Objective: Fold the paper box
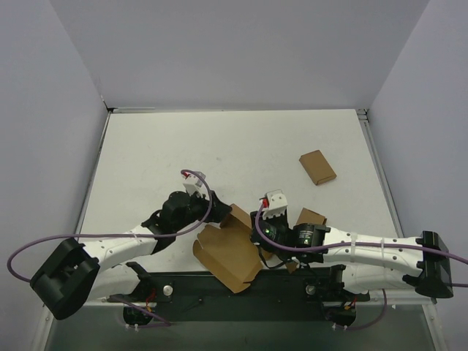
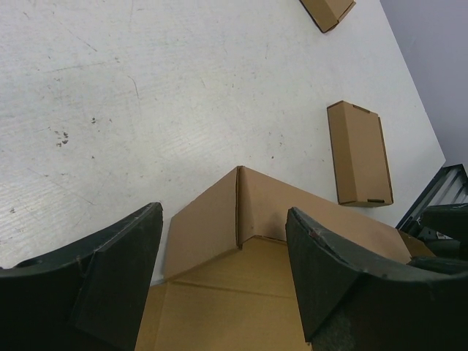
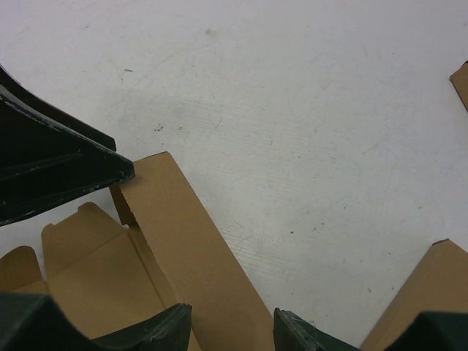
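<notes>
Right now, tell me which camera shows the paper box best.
Top external: the paper box shows nearly whole, base and flaps together. Left wrist shows only its raised corner walls; right wrist only one flap and some panel.

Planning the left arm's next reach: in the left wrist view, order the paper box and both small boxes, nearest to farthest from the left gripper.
1. Paper box, between the left gripper fingers.
2. Right-side small box, mid-frame right.
3. Top small box, at the upper edge.
</notes>
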Motion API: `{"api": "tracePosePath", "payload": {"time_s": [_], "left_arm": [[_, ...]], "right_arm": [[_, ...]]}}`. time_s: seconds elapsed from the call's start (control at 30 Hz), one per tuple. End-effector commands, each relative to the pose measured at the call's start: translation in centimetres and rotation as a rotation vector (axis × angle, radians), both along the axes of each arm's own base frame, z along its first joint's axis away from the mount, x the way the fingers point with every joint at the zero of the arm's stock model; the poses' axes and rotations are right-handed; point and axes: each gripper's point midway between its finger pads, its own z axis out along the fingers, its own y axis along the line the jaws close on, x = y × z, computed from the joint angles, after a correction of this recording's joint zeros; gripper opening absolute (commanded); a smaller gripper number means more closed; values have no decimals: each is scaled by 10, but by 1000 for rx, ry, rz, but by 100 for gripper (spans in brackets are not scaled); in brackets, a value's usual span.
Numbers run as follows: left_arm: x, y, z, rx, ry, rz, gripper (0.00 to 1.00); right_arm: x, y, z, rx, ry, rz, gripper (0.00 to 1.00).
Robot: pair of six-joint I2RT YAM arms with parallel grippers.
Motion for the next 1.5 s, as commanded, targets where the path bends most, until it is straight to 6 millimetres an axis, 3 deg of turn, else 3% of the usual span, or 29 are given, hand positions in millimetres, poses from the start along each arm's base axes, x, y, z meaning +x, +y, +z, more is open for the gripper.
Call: {"api": "tracePosePath", "payload": {"time_s": [0.0,0.57,0.9,1.17,1.33,1.4,1.47], "left_arm": [[15,-14,35,-87,-77,-16,76],[-10,0,-13,-42,10,-35,57],[-22,15,-40,-19,22,-21,44],[-32,20,-67,9,78,-29,41],[-26,16,-56,-9,62,-17,41],[-24,16,-47,-13,46,-13,42],[-19,14,-35,-19,22,-11,50]], "right_arm": [[1,-8,-9,-25,14,-33,47],[-9,-10,-34,-68,89,-34,28],[-11,-11,-41,-93,100,-46,26],[-11,-10,-40,-102,96,-45,26],[-9,-10,-27,-101,77,-40,31],[-8,-13,-18,-90,66,-39,40],[-9,-14,-6,-66,60,-33,49]]}}
